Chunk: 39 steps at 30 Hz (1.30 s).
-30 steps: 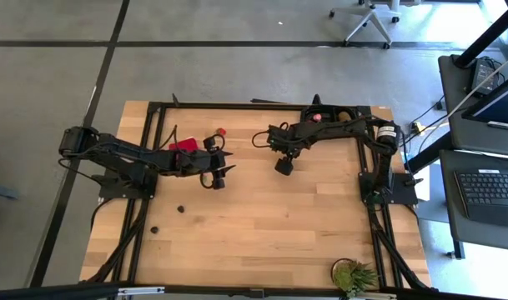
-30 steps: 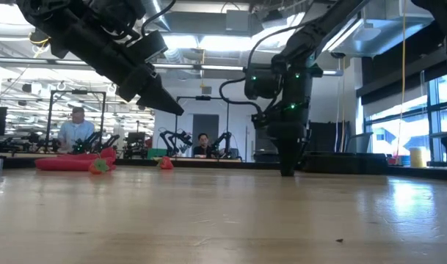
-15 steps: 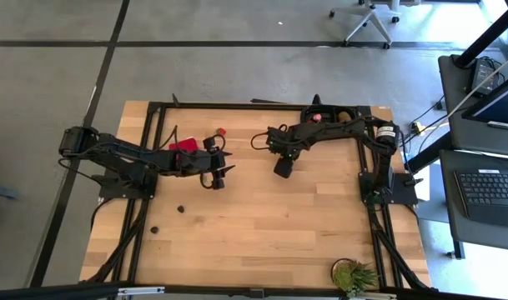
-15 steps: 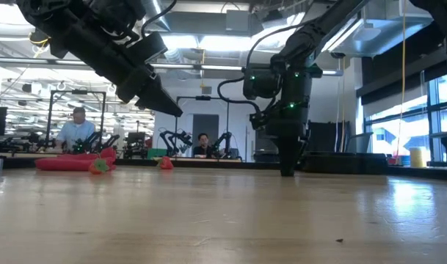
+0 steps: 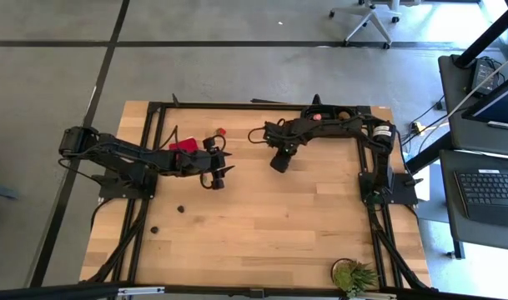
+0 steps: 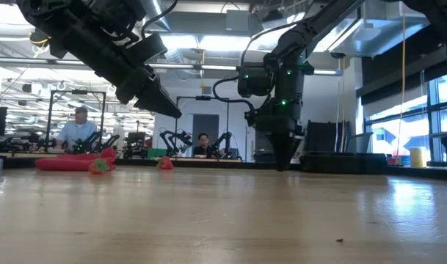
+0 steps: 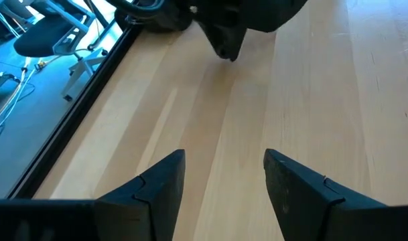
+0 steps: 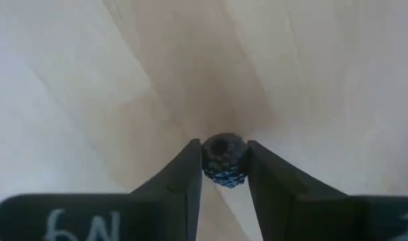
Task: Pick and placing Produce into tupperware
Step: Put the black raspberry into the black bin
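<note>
With the right end effector (image 8: 224,175) clamped on a small dark bumpy berry (image 8: 224,161) just above the wooden desk (image 5: 262,217), we should lift gently toward the black tray, probably behind that arm, while the left end effector (image 7: 224,177) waits open.

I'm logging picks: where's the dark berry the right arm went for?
The berry sits clamped in the right gripper, near the table's far middle, right of the left gripper.

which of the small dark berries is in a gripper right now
The dark berry pinched between the right gripper's fingers. The two other dark berries lie loose on the table near the left arm.
</note>
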{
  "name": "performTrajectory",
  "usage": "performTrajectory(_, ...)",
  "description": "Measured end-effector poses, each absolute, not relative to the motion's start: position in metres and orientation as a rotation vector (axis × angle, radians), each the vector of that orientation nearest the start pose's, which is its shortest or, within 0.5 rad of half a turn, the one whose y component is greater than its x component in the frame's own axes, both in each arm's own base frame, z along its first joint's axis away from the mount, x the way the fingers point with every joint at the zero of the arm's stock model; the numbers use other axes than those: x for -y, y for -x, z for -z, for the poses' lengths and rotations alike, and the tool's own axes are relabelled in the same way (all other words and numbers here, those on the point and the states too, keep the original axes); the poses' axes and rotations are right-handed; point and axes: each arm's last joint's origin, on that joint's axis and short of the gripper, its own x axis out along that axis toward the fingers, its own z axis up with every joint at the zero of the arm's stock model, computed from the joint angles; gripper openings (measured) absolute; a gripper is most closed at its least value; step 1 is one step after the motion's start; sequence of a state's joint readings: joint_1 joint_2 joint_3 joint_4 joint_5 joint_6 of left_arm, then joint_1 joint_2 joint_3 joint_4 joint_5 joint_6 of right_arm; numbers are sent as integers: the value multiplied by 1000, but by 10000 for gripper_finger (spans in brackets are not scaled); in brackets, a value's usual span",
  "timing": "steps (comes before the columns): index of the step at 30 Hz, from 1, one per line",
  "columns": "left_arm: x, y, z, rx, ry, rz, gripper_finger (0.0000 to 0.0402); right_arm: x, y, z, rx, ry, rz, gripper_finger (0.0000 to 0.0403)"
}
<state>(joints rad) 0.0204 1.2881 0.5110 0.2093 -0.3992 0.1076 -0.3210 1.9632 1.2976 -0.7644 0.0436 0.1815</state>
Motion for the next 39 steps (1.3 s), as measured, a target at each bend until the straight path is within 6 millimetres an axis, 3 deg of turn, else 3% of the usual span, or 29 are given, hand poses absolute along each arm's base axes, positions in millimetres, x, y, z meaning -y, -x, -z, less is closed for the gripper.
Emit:
performTrajectory(7,-16,-242,-176,-598,-213,-377,196,117,-343,-156,-1441,-390,456,99)
performTrajectory(15,-16,-242,-176,-600,-213,-377,196,149,-335,-204,-1490,-405,556,102)
performTrajectory(19,-16,-241,-174,-617,-210,-377,196,175,-313,-235,-1540,-452,700,103)
performTrajectory(24,-16,-239,-172,-647,-198,-380,196,216,-270,-261,-1511,-643,919,103)
performTrajectory(32,-16,-239,-172,-648,-196,-380,196,274,-207,-265,-1371,-952,1229,107)
performTrajectory(39,-16,-239,-172,-647,-196,-380,196,296,-165,-258,-1343,-1116,1369,107)
